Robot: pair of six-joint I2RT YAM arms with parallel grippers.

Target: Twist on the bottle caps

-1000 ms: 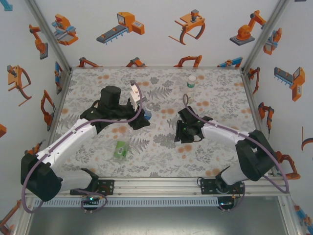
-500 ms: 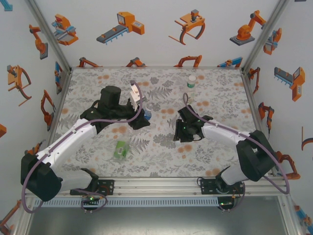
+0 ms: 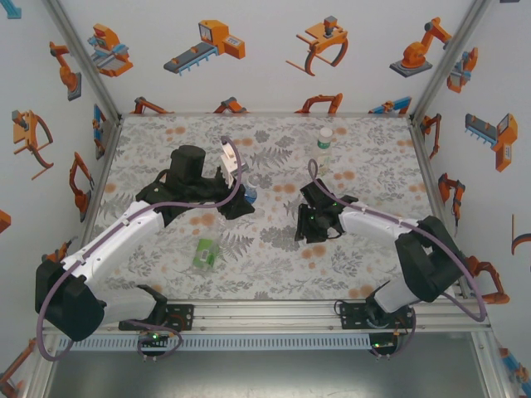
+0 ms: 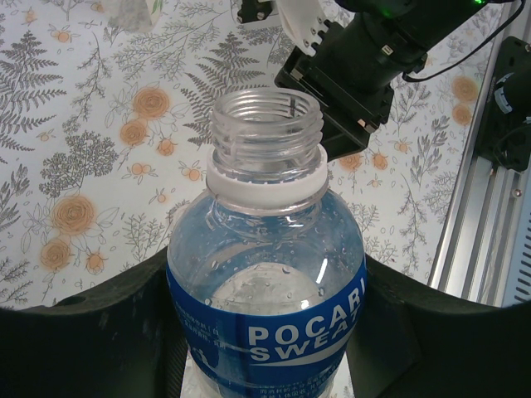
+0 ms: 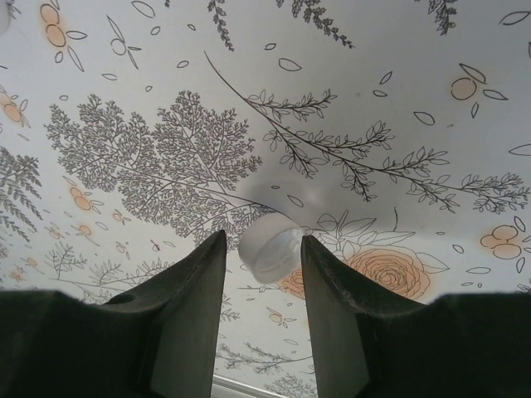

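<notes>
Sitting between the right hand's (image 5: 263, 240) fingers (image 5: 195, 298) is a white bottle cap (image 5: 270, 249).

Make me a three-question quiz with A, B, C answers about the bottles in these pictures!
1. Where is the lying bottle? A) on the table B) in a box C) on a chair
2. The left gripper holds a bottle. Its label colour? A) red B) blue C) yellow
3. That bottle's neck is: A) capped B) open C) taped

Answers: 1 A, it lies flat on the flowery table. 2 B, a blue band wraps it. 3 B, bare threads show and no cap sits on them.
</notes>
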